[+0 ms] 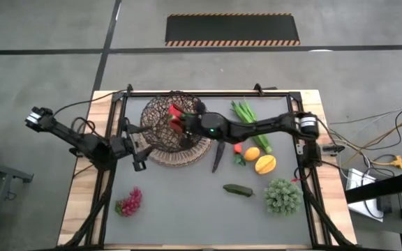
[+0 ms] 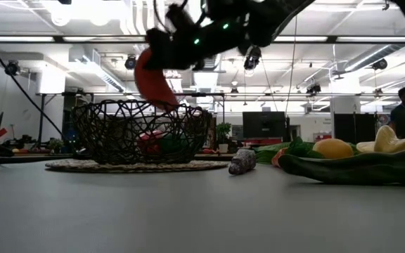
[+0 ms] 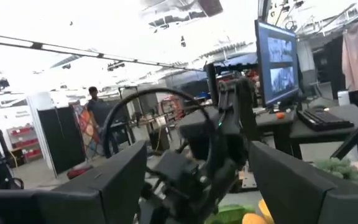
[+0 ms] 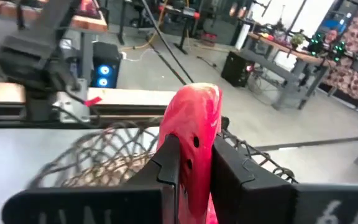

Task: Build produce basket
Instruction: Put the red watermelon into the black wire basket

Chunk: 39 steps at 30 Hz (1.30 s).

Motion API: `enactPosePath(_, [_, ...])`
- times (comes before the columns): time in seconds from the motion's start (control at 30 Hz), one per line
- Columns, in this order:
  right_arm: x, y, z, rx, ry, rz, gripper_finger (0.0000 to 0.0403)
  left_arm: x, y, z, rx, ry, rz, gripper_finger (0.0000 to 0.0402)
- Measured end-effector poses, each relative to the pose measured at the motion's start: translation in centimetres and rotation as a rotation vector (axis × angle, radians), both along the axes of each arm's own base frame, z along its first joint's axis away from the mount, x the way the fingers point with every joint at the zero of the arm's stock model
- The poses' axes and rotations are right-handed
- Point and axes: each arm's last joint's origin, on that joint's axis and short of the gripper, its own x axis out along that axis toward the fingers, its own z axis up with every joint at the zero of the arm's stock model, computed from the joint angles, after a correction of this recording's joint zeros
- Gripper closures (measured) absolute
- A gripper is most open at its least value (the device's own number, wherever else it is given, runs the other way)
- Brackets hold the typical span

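My right gripper (image 1: pixel 180 124) reaches from the table's right over the dark wire basket (image 1: pixel 160 122) and is shut on a red pepper (image 4: pixel 194 118). In the low view the pepper (image 2: pixel 153 81) hangs just above the basket's rim (image 2: pixel 143 105). Red and green pieces (image 2: pixel 155 143) lie inside the basket. My left gripper (image 1: pixel 139 164) is open and empty by the basket's near left side; its fingers stand wide apart in its wrist view (image 3: pixel 191 186). My right gripper pinches the red pepper between its two fingers (image 4: pixel 169 162), one on each side of its body (image 4: pixel 194 155). The fingers come from the table's right, nearly level. The pepper is lifted clear, above the basket, its free end sticking out past the fingertips.
To the right of the basket lie green stalks (image 1: pixel 246 113), a dark eggplant (image 1: pixel 218 157), an orange (image 1: pixel 252 153), a yellow fruit (image 1: pixel 265 164), a cucumber (image 1: pixel 237 189) and a bushy green piece (image 1: pixel 283 196). Red grapes (image 1: pixel 129 202) lie at the near left.
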Motion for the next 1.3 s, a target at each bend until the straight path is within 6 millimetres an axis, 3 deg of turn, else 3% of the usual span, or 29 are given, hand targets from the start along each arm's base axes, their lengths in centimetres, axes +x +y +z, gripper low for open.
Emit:
enactPosePath(0.3, [3.3,-3.0,-2.3,0.11,-0.012,-0.073,0.0362,-1.2,0.5,0.1,-0.024,-0.042,-0.006,0.0136])
enactPosePath(0.57, [5.3,-5.5,-3.3,0.377,-0.153,-0.151,0.0362,-1.5,0.7,0.1,-0.034,-0.057,-0.008,0.0136])
enactPosePath(0.87, [7.1,-7.0,-4.8,0.491,-0.169,-0.198,0.0359,-1.5,0.7,0.1,-0.035,-0.056,-0.008,0.0136])
enactPosePath(1.3, [8.5,-8.4,-5.5,0.558,-0.058,-0.32,0.024,-1.5,0.7,0.1,-0.038,-0.057,-0.012,0.0136])
